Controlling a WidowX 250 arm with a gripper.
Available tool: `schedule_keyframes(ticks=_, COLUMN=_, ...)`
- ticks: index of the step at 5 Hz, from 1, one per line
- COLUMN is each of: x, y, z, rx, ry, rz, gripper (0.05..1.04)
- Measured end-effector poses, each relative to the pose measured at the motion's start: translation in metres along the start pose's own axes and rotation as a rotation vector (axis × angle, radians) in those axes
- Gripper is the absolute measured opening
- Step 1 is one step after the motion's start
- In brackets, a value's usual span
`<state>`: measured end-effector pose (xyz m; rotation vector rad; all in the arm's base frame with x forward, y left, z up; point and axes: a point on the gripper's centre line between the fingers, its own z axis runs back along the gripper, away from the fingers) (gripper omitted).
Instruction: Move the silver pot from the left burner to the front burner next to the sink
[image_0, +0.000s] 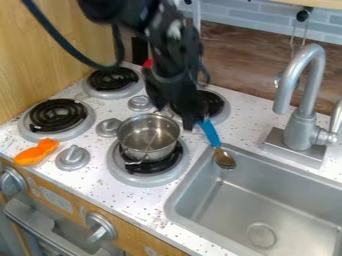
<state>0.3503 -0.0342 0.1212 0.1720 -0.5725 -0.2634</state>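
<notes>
Camera view. Black gripper (194, 118) hangs above the white speckled counter (127, 200), between the metal pot and the sink (287, 202). Claw clamped, as far as can be made out, on the upper end of a spoon (211, 134) with a blue handle.

Spoon's long axis: slants down from the claw, toward near and a little right. Brownish bowl (224, 159) is the low end, at the sink's far left corner; whether it touches the rim, cannot tell.

Metal pot (148, 136): left of the claw and slightly nearer, close by; left and far of the spoon's bowl. So the bowl points away from the pot, sinkward. Pot upright, open top, on the near right burner (127, 172).

Further out: far right burner (214, 104) partly behind the claw; faucet (302, 131) to the right; orange object (36, 153) well to the left, by the counter's near edge.
</notes>
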Motion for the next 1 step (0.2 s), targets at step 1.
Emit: schedule_keyframes(ticks=1, x=0.0019, y=0.0239, z=0.0282, rx=0.093, ry=-0.058, rz=0.053, gripper=1.002)
